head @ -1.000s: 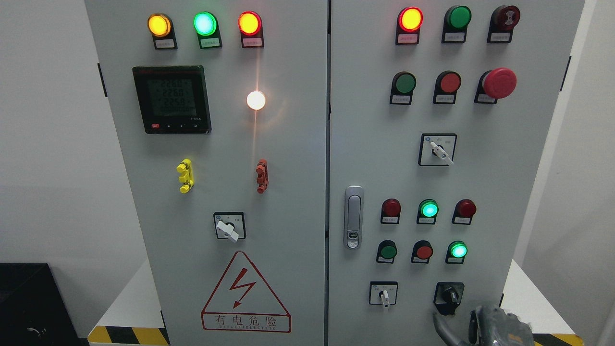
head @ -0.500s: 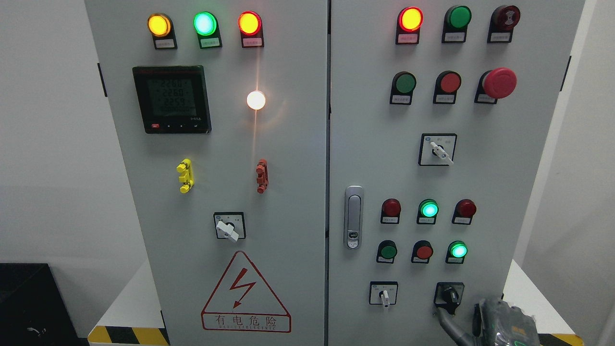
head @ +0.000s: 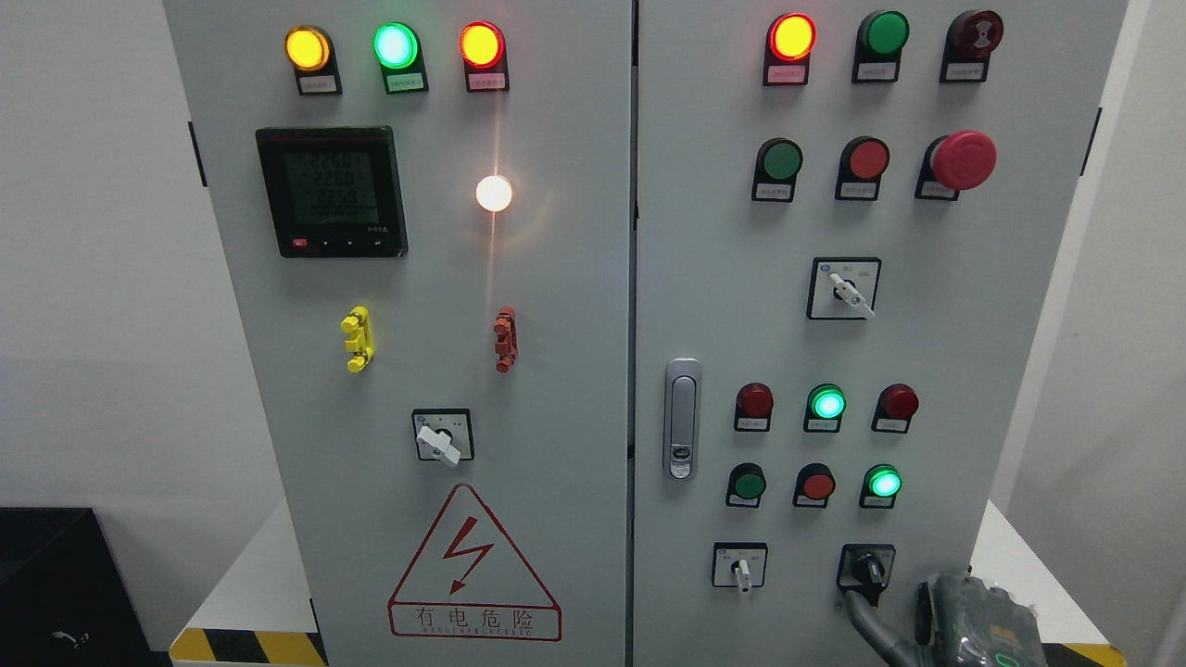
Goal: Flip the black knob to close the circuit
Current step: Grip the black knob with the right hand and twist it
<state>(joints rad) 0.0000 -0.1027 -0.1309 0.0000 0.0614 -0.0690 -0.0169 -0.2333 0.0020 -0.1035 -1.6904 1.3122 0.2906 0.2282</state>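
The black knob (head: 867,567) sits on a black square plate at the bottom right of the grey cabinet's right door (head: 927,352), with its handle slanting down to the left. My right hand (head: 913,630) comes in at the bottom right corner, below and right of the knob. One grey finger (head: 866,622) stretches up and left, and its tip ends just under the knob's plate. The hand holds nothing. Its other fingers are cut off by the bottom edge. My left hand is out of view.
A white-handled selector (head: 741,570) is left of the knob. Green and red lamps and buttons (head: 817,484) sit above it, and a door latch (head: 682,419) is at mid-height. The left door carries a meter (head: 332,191), another selector (head: 441,437) and a warning triangle (head: 473,565).
My right hand has shifted to the right along the bottom edge. Its finger now reaches the knob's plate from further right. The lamps are unchanged.
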